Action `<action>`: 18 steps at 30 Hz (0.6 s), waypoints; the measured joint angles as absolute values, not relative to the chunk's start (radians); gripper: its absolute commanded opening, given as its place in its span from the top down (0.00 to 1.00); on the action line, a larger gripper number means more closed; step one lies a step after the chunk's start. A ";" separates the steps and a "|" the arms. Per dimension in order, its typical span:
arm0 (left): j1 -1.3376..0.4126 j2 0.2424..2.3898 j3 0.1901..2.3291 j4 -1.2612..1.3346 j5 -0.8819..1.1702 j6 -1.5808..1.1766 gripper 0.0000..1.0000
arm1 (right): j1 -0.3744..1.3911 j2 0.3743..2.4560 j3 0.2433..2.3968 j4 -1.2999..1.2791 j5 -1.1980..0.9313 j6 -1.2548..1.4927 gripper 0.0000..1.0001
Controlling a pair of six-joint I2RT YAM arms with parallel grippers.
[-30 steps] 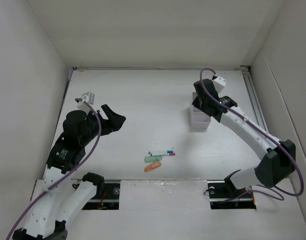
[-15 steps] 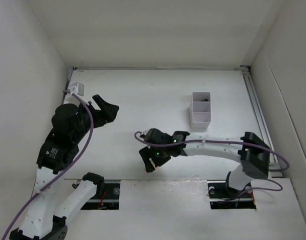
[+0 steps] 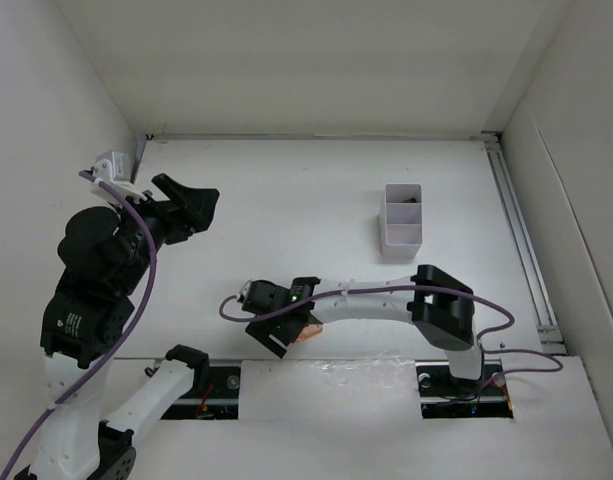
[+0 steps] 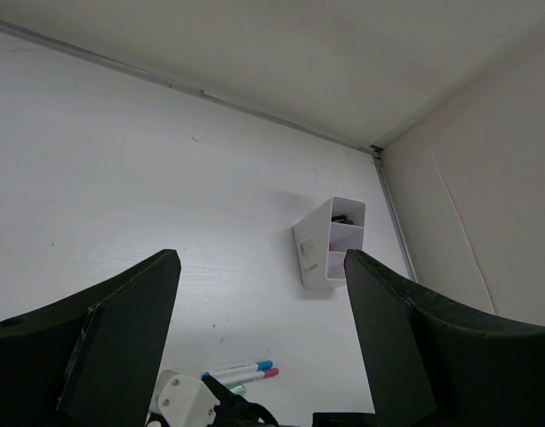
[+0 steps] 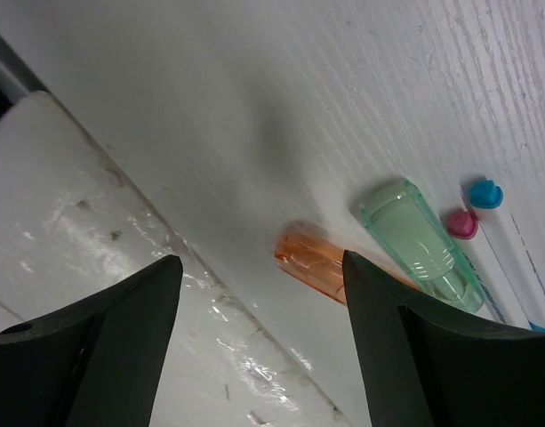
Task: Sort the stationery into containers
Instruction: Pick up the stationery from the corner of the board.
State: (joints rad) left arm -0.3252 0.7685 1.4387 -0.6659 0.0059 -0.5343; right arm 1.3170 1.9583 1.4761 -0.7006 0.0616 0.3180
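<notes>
Marker (image 5: 312, 267) (orange) near parted right jaws

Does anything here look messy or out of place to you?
Nothing broken or spilled. An orange marker, a green marker, a pink-capped pen and a blue-capped pen lie loose near the table's front edge, well away from the white box.

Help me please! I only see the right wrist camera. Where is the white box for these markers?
Observer: The white box stands toward the table's back right side.
Operator: Is anything inside?
Observer: Yes, something dark sits in its back compartment.
Operator: Where's the other claw?
Observer: The left claw hangs open above the table's left side, holding nothing.
</notes>
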 measured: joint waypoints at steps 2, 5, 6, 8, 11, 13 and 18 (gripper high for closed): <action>-0.325 0.768 1.439 -0.675 0.003 -0.534 0.28 | 1.317 1.975 1.477 -0.717 0.069 0.297 0.21; -0.325 0.770 1.439 -0.687 0.001 -0.534 0.28 | 1.314 1.998 1.478 -0.726 0.073 0.272 0.21; -0.325 0.769 1.439 -0.690 -0.001 -0.533 0.28 | 1.314 2.005 1.480 -0.726 0.073 0.265 0.21; -0.325 0.768 1.439 -0.694 -0.001 -0.533 0.28 | 1.314 2.019 1.488 -0.727 0.073 0.255 0.21; -0.325 0.767 1.438 -0.697 -0.001 -0.533 0.28 | 1.314 2.033 1.501 -0.726 0.073 0.242 0.21; -0.325 0.765 1.438 -0.701 -0.001 -0.533 0.28 | 1.314 2.039 1.505 -0.725 0.073 0.236 0.21; -0.325 0.749 1.438 -0.709 -0.002 -0.533 0.28 | 1.307 2.041 1.501 -0.725 0.076 0.231 0.22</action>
